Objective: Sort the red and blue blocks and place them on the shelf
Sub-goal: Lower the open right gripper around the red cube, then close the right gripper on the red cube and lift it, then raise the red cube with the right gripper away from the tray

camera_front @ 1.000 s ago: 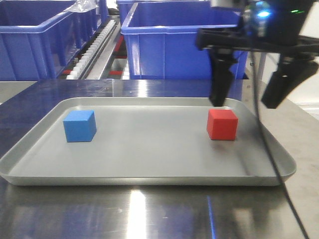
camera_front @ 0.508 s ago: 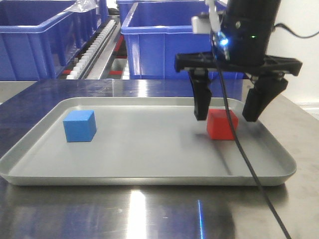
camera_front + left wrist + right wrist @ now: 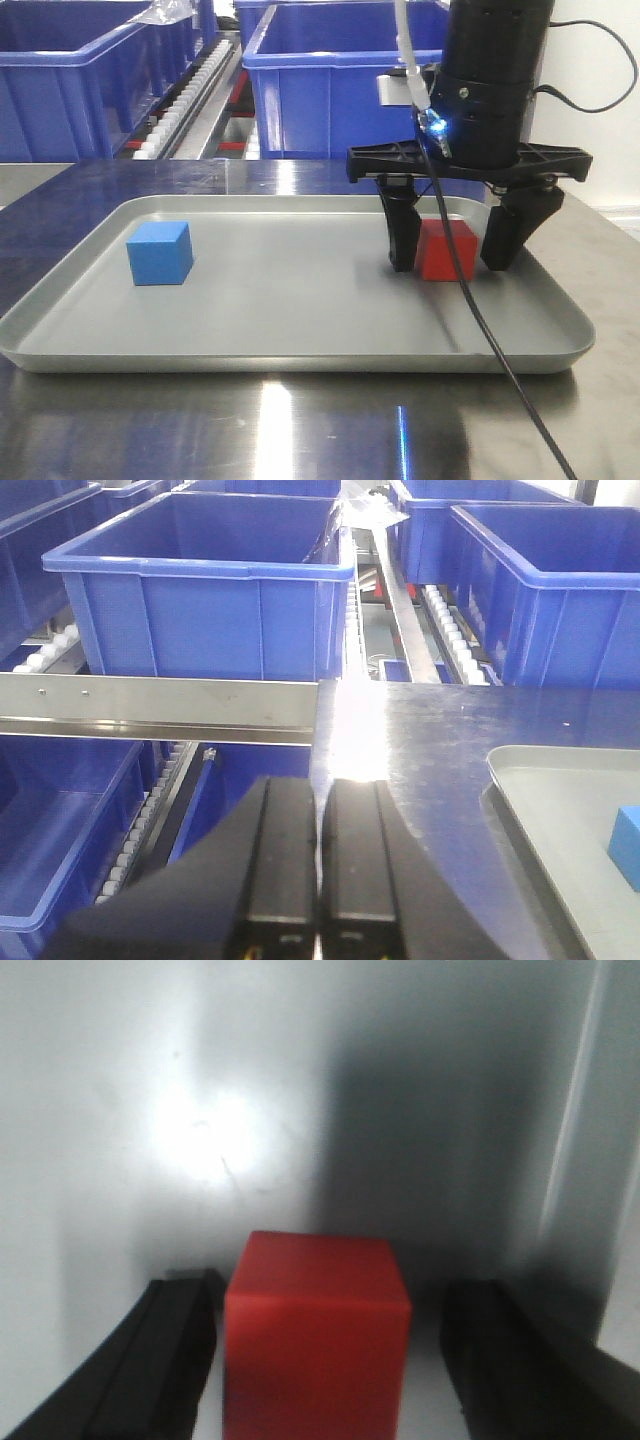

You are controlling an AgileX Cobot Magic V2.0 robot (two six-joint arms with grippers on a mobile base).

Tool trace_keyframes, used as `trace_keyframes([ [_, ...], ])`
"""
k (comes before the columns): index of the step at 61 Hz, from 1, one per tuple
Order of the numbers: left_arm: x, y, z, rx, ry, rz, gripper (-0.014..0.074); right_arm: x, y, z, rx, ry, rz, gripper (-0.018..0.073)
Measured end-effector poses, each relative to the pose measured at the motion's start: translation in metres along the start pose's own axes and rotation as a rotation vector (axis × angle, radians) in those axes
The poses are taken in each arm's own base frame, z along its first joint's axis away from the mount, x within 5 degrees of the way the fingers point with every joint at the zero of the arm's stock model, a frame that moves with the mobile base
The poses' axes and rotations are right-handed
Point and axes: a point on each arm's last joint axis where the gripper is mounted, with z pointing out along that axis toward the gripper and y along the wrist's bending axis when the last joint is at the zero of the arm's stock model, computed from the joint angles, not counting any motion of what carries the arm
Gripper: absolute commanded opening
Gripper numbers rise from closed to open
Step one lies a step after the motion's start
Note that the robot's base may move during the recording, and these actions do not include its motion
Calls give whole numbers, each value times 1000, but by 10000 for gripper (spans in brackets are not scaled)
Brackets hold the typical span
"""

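The red block point(image 3: 440, 250) point(image 3: 315, 1330) sits on the right side of a shallow grey tray point(image 3: 300, 345). My right gripper point(image 3: 450, 262) point(image 3: 325, 1360) is open and straddles it, one finger on each side, with a gap still showing at the right finger. The blue block point(image 3: 160, 253) rests on the tray's left side; its corner point(image 3: 628, 845) shows at the edge of the left wrist view. My left gripper point(image 3: 320, 855) is shut on nothing, over the steel tabletop's left edge. The shelf point(image 3: 150, 708) shows its steel front rail and white rollers.
Large blue plastic bins point(image 3: 350, 85) point(image 3: 210, 590) stand on the rack right behind the tray. A roller track point(image 3: 195, 85) runs between two bins. A black cable point(image 3: 500, 350) hangs from the right arm across the tray's front right corner.
My right gripper has come down and leftward from above the tray's back right, and its open fingers now stand on either side of the red block. The blocks have not moved.
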Motion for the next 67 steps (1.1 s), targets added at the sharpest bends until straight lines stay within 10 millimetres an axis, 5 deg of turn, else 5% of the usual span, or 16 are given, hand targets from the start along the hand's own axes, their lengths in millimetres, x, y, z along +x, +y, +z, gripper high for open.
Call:
trace_keyframes([
  [12,0,0,0,0,0,0,123,0,0,0,-1,-1,0,480],
  [23,0,0,0,0,0,0,123,-5,2,-6,-4,-9,0,1],
  [54,0,0,0,0,0,0,123,-8,3,-50,-42,-105,-94,37],
  [67,0,0,0,0,0,0,123,6,-21,-77,-129,-271,-148,37],
])
